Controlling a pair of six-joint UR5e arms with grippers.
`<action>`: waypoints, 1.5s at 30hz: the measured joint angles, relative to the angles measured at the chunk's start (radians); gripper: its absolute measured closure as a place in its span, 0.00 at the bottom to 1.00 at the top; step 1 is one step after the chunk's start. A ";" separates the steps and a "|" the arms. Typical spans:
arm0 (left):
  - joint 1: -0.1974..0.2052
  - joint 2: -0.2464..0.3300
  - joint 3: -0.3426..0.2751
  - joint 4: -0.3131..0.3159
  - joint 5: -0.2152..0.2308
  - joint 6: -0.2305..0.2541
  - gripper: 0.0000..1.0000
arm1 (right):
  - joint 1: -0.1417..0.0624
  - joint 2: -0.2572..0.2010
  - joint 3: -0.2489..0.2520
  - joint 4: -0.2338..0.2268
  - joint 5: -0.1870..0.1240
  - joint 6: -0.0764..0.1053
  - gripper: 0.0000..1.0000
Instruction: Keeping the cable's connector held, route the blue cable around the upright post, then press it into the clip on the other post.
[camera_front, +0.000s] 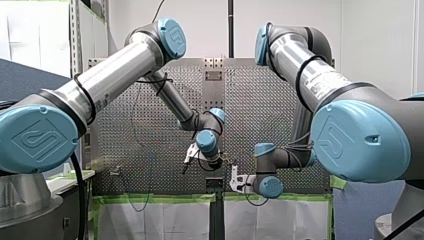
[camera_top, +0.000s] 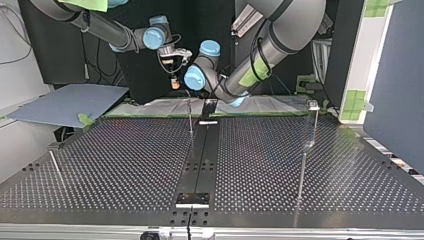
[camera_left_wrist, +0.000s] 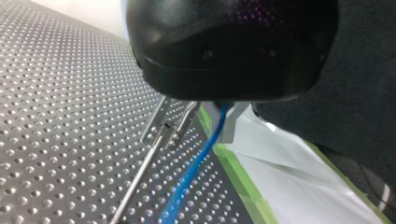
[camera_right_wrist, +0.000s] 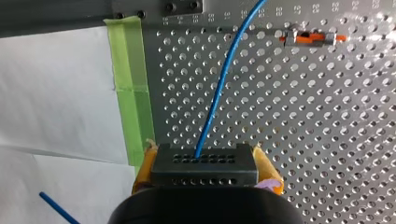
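1. R gripper (camera_right_wrist: 205, 173), low over the edge of the perforated table (camera_top: 125, 160): yellow pads (camera_right_wrist: 144, 169) clenched on both sides of the dark connector (camera_right_wrist: 204, 161). The "keep it held" condition is met at this moment.
2. The blue cable (camera_right_wrist: 219, 88) leaves the connector's face and curves out over the table, running near the green tape (camera_right_wrist: 133, 93) that edges it.
3. L gripper (camera_left_wrist: 220, 122): the cable comes out from under its body and drops toward the table. Pinched or just running through? Can't tell from the L wrist view.
4. A thin post (camera_left_wrist: 140, 175) w/ a forked head (camera_left_wrist: 166, 127) stands just beside the cable in that view. The cable passes alongside it, apart from it, neither round it nor seated in the fork.
5. A second post (camera_top: 311, 127) stands well apart, at the top view's right. No cable shows near it, though the cable is too thin to trace in that view.
6. Progress, by my read: early. Done: connector secured, and the L gripper is on the cable run next to the thin post.
7. Left to do, as far as the pics show: take the cable round the upright post, then press it into the clip on the other post. Both main steps are not yet done.
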 joint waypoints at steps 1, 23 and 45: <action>0.001 0.000 0.000 0.002 0.002 -0.003 1.00 | -0.001 0.001 -0.003 0.000 0.000 0.000 1.00; 0.026 -0.054 0.000 0.099 0.007 -0.050 1.00 | -0.038 0.002 -0.086 0.042 -0.007 -0.020 1.00; 0.057 -0.098 0.015 0.170 0.078 -0.151 1.00 | -0.095 0.002 -0.134 0.056 -0.020 -0.023 1.00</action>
